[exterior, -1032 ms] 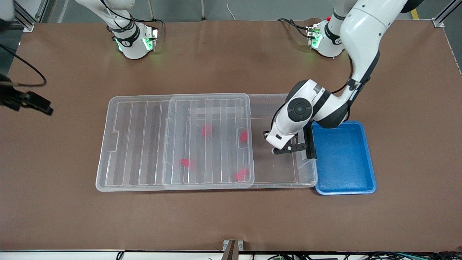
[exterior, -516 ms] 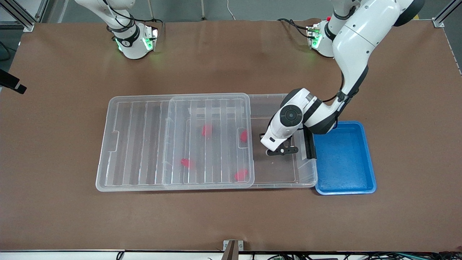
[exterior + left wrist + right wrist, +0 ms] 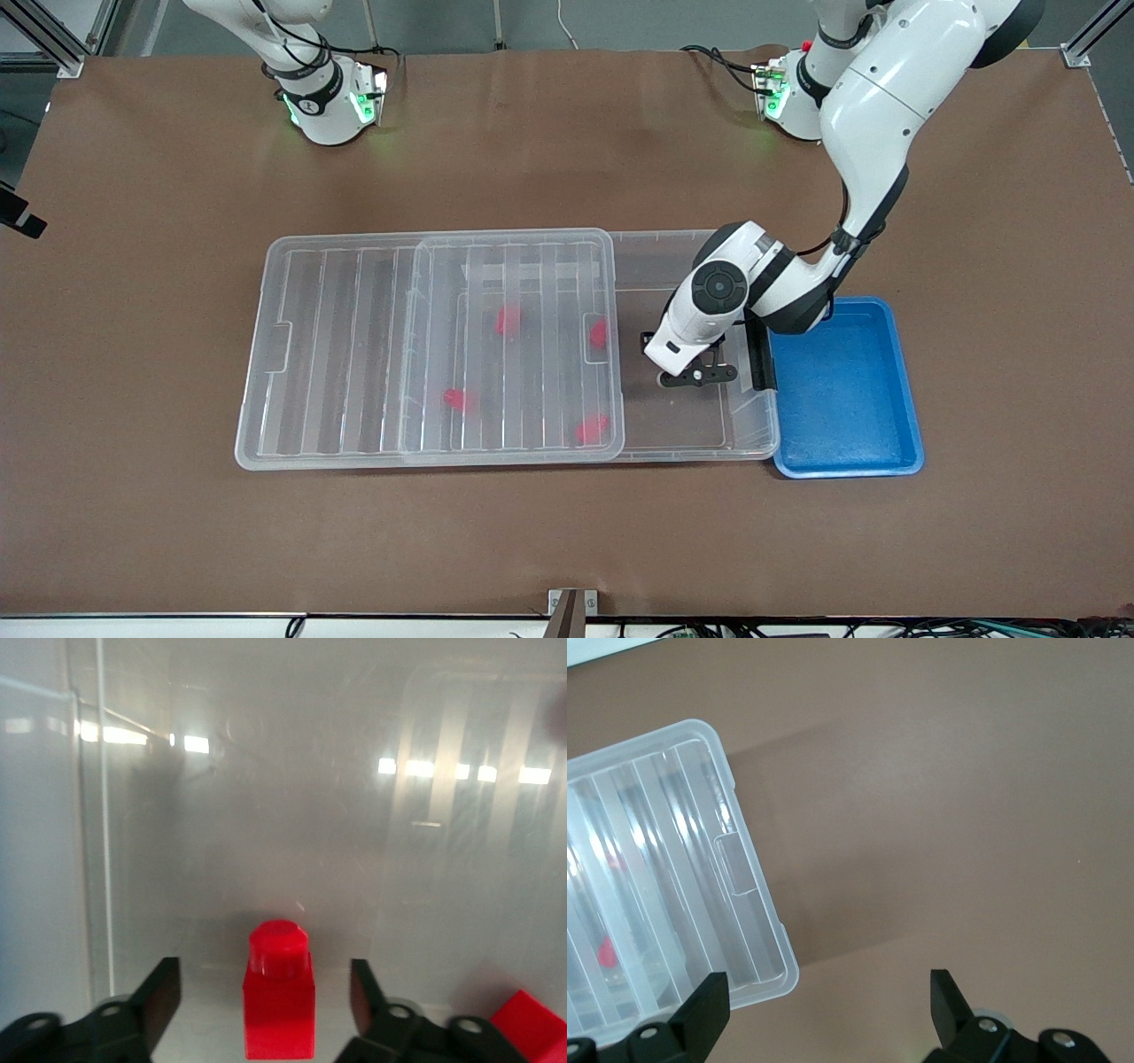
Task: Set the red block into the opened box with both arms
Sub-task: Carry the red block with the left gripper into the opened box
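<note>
The clear box (image 3: 691, 447) lies mid-table, its ribbed lid (image 3: 354, 354) slid toward the right arm's end, so the end by the left arm is uncovered. My left gripper (image 3: 695, 376) is low inside that uncovered end. In the left wrist view it (image 3: 264, 973) is open, and a red block (image 3: 279, 1010) stands between the fingers with a gap on each side. A second red block (image 3: 532, 1032) lies close by. Several red blocks (image 3: 508, 320) show through the lid. My right gripper (image 3: 828, 1010) is open and holds nothing, over bare table past the lid's end (image 3: 744, 930).
A blue tray (image 3: 842, 390) sits against the box at the left arm's end. The box's black latch bar (image 3: 760, 350) stands between the tray and the left gripper. Brown table surface surrounds everything.
The left gripper has opened and let go of the red block, after sinking slightly into the box. The right gripper has drawn away toward the table's edge at the right arm's end.
</note>
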Tool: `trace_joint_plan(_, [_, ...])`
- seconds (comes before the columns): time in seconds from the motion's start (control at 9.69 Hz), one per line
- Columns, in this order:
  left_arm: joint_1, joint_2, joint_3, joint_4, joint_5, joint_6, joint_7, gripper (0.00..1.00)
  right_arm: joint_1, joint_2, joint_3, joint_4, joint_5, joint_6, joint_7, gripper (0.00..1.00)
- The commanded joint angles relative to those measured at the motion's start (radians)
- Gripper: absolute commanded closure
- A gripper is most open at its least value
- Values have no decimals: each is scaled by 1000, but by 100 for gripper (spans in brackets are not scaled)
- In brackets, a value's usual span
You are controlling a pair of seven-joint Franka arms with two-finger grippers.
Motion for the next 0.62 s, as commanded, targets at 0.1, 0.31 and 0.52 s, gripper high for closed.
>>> trace_joint_plan(0.1, [6,-115,-2,-1,11,-110,-4,0,5,-18,-3,-21,8,0,-61,0])
trace_joint_plan(0.31, [6,-184,-17,6,6,-154,-2,0,4,-18,-3,-21,8,-3,-64,0])
trace_joint_plan(0.52, [6,-223,-19,84,-12,-257,-1,0,4,-18,-3,-21,8,-3,-64,0])
